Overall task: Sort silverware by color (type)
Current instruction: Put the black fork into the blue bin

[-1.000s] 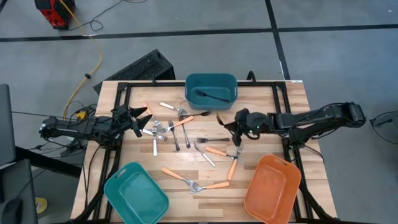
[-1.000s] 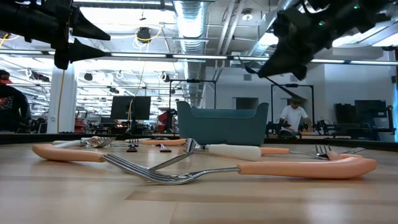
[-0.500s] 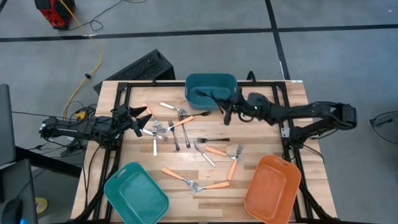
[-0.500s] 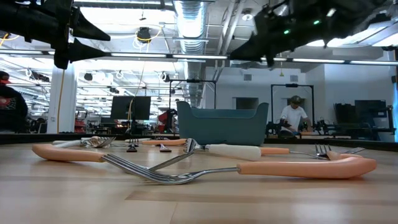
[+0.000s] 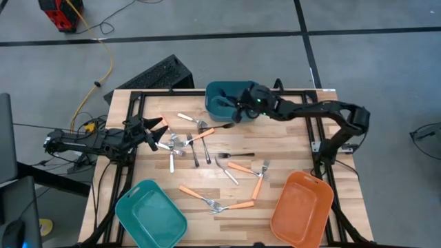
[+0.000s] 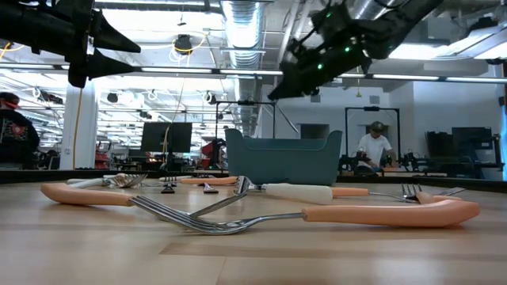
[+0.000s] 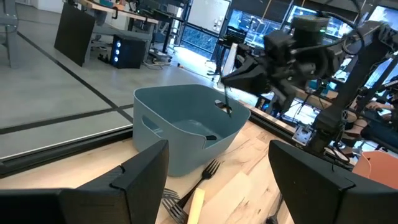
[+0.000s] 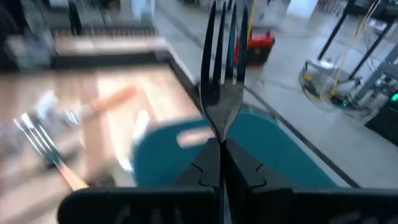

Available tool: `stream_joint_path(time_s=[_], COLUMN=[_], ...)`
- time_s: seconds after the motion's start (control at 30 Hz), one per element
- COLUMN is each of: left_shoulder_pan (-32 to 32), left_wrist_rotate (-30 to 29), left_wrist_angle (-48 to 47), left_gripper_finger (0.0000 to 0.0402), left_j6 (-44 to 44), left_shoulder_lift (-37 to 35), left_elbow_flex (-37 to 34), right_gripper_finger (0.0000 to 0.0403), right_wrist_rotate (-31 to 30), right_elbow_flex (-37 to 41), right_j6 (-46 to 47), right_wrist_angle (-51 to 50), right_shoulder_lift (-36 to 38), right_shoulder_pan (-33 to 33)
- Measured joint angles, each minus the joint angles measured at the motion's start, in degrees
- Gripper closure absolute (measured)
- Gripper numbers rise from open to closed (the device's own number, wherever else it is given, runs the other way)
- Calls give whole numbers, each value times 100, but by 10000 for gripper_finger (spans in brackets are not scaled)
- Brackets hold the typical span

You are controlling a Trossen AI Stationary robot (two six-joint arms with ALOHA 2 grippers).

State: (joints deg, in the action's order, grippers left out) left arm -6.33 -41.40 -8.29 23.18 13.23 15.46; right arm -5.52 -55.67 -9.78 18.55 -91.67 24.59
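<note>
My right gripper (image 5: 240, 113) hangs over the front rim of the dark teal bin (image 5: 219, 92) at the table's far edge, shut on a black fork (image 8: 222, 87) whose tines stick out past the fingers. The left wrist view shows that fork (image 7: 226, 106) dangling above the bin's opening (image 7: 186, 122). Silverware lies scattered mid-table: orange-handled forks (image 5: 239, 167), silver pieces (image 5: 187, 118) and a dark fork (image 5: 235, 156). The left gripper (image 5: 160, 132) waits open at the table's left side, beside the silver pieces.
A light teal bin (image 5: 150, 214) sits at the front left corner and an orange bin (image 5: 300, 209) at the front right. A black frame rail runs around the table. People stand in the room beyond the table.
The right arm has swung from the middle of the table toward the far edge, carrying the black fork up over the dark teal bin. The left arm has not moved.
</note>
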Motion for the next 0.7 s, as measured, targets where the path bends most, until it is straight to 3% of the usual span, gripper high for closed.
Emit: stream_joint_path(time_s=[0.3,0.7], left_shoulder_pan=[1,-1], left_wrist_rotate=[1,1], left_wrist_angle=[-18,-27], left_gripper_finger=[140,140], left_j6=[-2,2], left_shoulder_lift=[0,0], left_elbow_flex=[0,0], right_gripper_finger=[380,381], right_wrist_rotate=[-85,-361], right_elbow_flex=[-1135,-1820], right_j6=[-149,277], right_wrist_angle=[-1820,-2894], right_shoulder_lift=[-943,-1463], right_shoulder_pan=[224,491])
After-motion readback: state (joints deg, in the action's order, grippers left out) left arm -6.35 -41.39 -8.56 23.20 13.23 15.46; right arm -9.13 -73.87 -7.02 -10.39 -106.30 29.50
